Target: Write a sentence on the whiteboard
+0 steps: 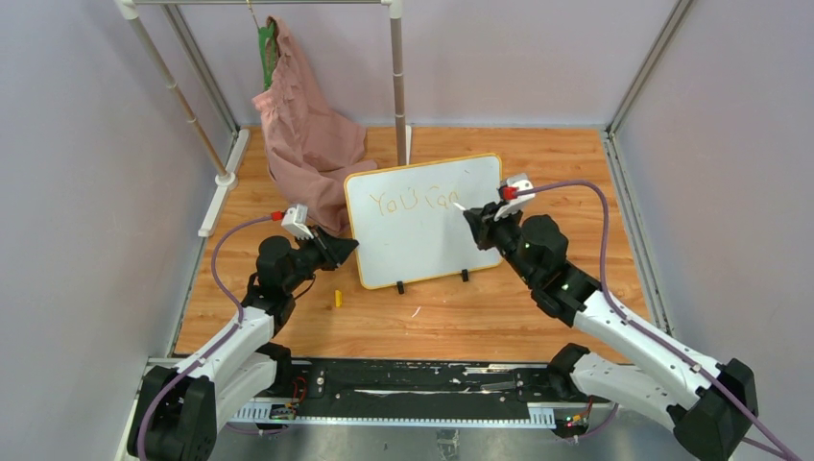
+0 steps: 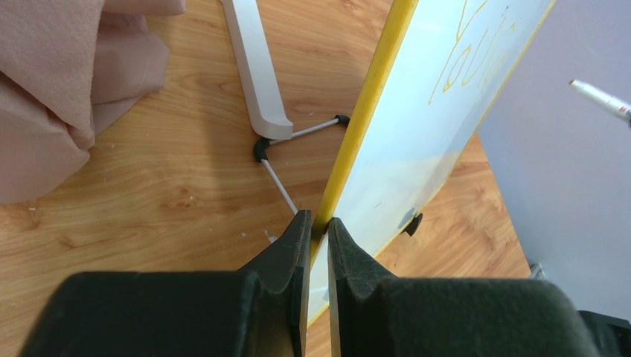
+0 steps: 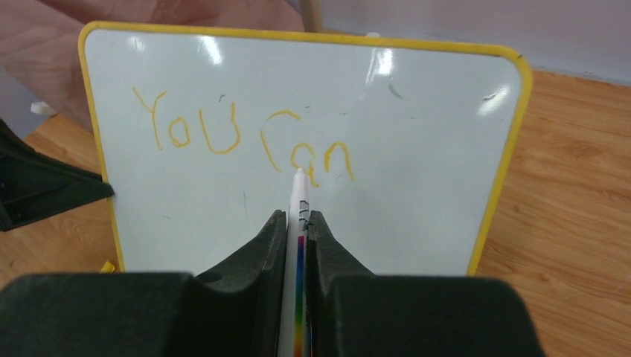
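Now the left gripper (image 2: 318, 223) pinches the whiteboard (image 1: 422, 240) by its yellow edge; the right gripper (image 3: 298, 219) clamps a white marker (image 3: 300, 192), tip at the orange sentence (image 3: 223, 149), which reads "You can".

A pink garment (image 1: 305, 125) hangs from a green hanger (image 1: 266, 53) on a white rack (image 1: 398, 77) at the far left of the wooden bench (image 1: 538, 163), its lower folds pooling on the wood. The rack's flat white foot (image 1: 223, 187) lies along the left edge. Nearer, left of centre, sits a small yellow piece (image 1: 338, 299), possibly a pen cap.
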### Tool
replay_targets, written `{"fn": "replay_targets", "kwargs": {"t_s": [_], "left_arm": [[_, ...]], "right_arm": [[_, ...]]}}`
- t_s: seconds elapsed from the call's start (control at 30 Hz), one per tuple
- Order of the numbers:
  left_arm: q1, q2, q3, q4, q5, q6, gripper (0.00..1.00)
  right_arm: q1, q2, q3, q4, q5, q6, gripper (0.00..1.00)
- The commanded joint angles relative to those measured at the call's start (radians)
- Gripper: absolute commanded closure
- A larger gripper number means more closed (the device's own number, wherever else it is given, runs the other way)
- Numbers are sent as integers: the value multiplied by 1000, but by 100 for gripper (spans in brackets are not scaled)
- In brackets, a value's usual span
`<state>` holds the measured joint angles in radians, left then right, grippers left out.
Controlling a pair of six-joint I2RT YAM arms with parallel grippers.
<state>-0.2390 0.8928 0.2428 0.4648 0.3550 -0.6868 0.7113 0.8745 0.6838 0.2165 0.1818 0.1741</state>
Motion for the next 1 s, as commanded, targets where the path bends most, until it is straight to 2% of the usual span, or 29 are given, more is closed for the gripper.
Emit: {"fn": "replay_targets", "kwargs": {"t_s": [0.0, 0.13, 0.37, 0.6, 0.97], "left_arm": [[-5, -16, -2, 31, -16, -2, 100], [-5, -16, -2, 31, -14, -3, 100], [-5, -18, -4, 31, -19, -8, 100], [-5, -28, -8, 31, -22, -10, 100], [-5, -19, -3, 31, -15, -16, 100]], "right_arm": [[105, 39, -22, 60, -39, -72, 100], [295, 127, -27, 143, 82, -168, 100], [431, 355, 56, 232, 148, -167, 100], [475, 525, 123, 288, 217, -127, 100], [481, 581, 136, 291, 298, -110, 100]]}}
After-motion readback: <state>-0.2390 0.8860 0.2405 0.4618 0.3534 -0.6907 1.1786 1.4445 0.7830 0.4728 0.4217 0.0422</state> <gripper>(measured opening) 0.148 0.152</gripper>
